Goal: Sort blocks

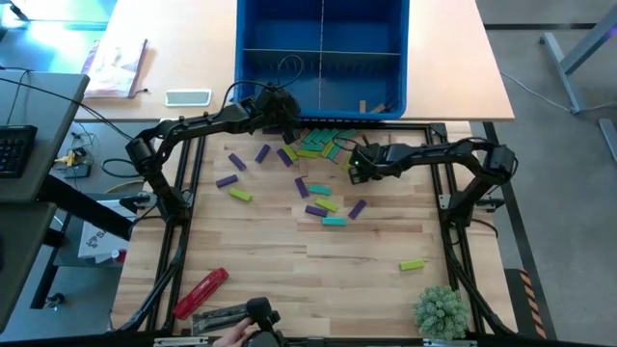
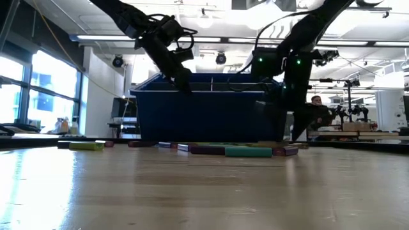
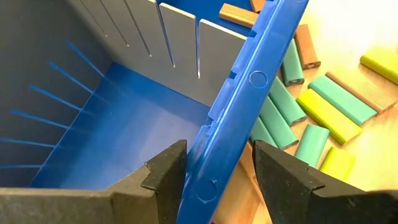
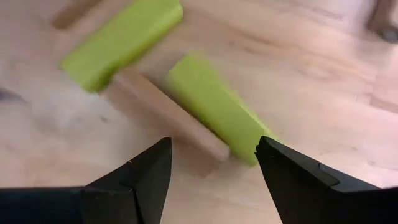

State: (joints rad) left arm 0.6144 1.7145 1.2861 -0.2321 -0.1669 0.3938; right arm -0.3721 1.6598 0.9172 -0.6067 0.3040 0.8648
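Note:
Purple, lime, teal and tan blocks [image 1: 316,145] lie flat in a pile on the wooden table just before the blue bin [image 1: 323,58]; more lie scattered nearer [image 1: 334,221]. My left gripper [image 3: 221,168] is open at the bin's near rim [image 3: 249,81], one finger over the inside, one over the outside; whether it touches the rim I cannot tell. My right gripper [image 4: 211,168] is open and points down above a lime block [image 4: 214,106] and a tan block [image 4: 165,112] at the pile's right end, touching neither.
Tan blocks [image 1: 363,106] lie in the bin's near right compartment. A lone lime block [image 1: 412,263] sits toward the near right. A red tool [image 1: 200,291] and a small green plant [image 1: 442,310] stand near the front edge, where a person's hand [image 1: 236,333] shows.

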